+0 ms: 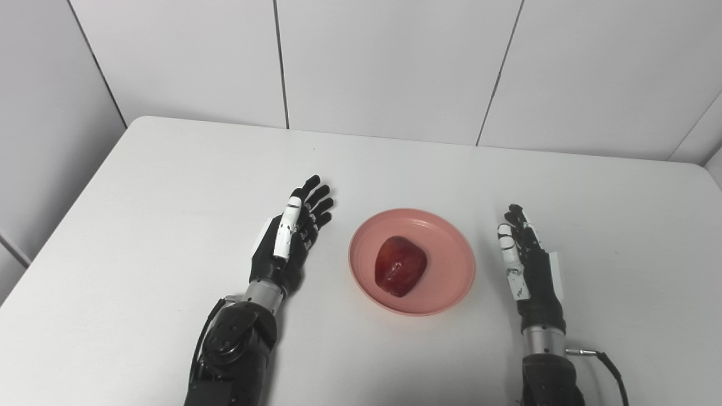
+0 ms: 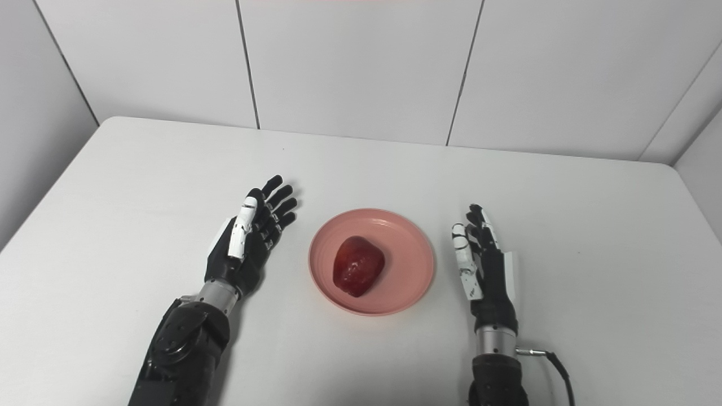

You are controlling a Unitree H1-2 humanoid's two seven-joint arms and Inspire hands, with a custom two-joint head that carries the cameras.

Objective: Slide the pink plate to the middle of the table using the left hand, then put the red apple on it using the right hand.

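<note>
A pink plate (image 1: 445, 282) rests near the middle of the white table (image 1: 169, 169), with a red apple (image 1: 400, 266) lying on it. My left hand (image 1: 290, 239) lies open to the left of the plate, fingers stretched forward, a small gap away from the rim. On the other side my right hand (image 1: 527, 262) is open too, edge-on with fingers pointing away, a short gap from the plate's right rim. Neither hand touches the plate or the apple.
White wall panels (image 1: 395, 62) stand just behind the table's far edge. The table's left edge runs diagonally at the picture's left. A cable (image 1: 612, 369) comes off the right wrist.
</note>
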